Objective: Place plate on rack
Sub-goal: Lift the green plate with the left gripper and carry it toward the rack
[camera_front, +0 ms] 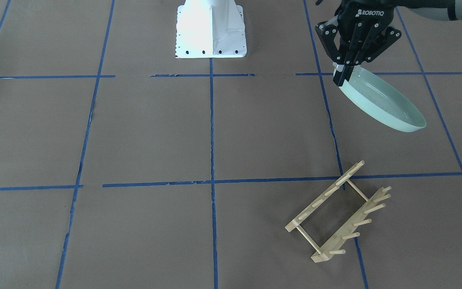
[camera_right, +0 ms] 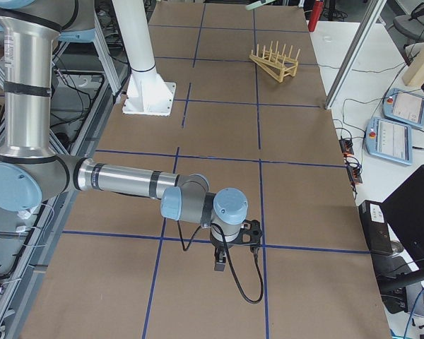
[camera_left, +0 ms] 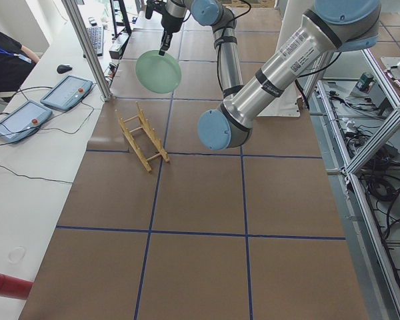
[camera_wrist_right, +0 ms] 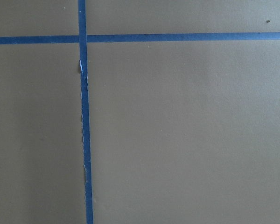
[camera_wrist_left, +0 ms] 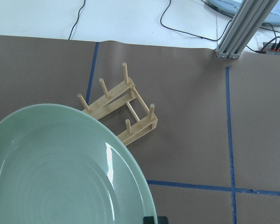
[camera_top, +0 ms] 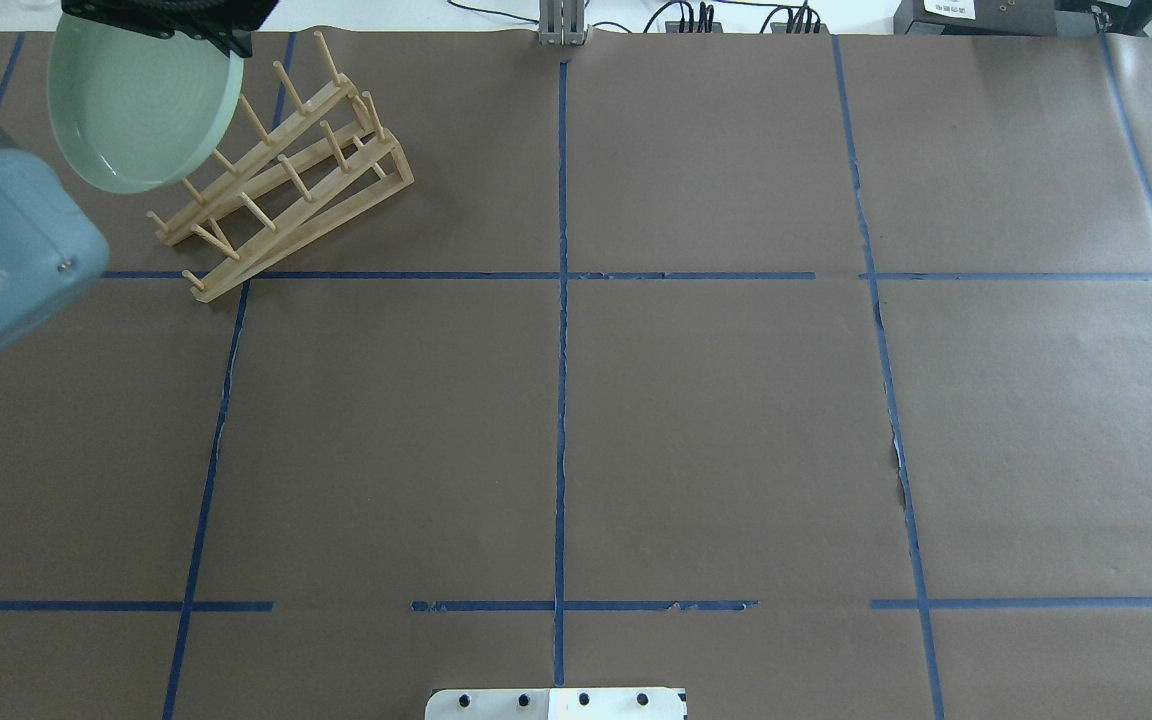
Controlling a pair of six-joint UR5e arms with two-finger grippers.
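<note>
My left gripper [camera_front: 342, 74] is shut on the rim of the pale mint-green plate [camera_front: 383, 101] and holds it tilted in the air. The plate is above the table, apart from the light-wood rack [camera_front: 337, 212], on the rack's robot side. In the overhead view the plate [camera_top: 141, 110] overlaps the rack's [camera_top: 286, 165] left end. The left wrist view shows the plate [camera_wrist_left: 60, 168] filling the lower left, the rack [camera_wrist_left: 121, 112] beyond it, empty. My right gripper [camera_right: 220, 263] hangs low over the table far from both; it is open.
The white robot base [camera_front: 211, 30] stands at the table's robot-side edge. An aluminium post [camera_left: 87, 47] rises near the rack at the table's far edge. Tablets [camera_left: 67, 90] and cables lie on the white bench beyond. Blue tape lines grid the brown table.
</note>
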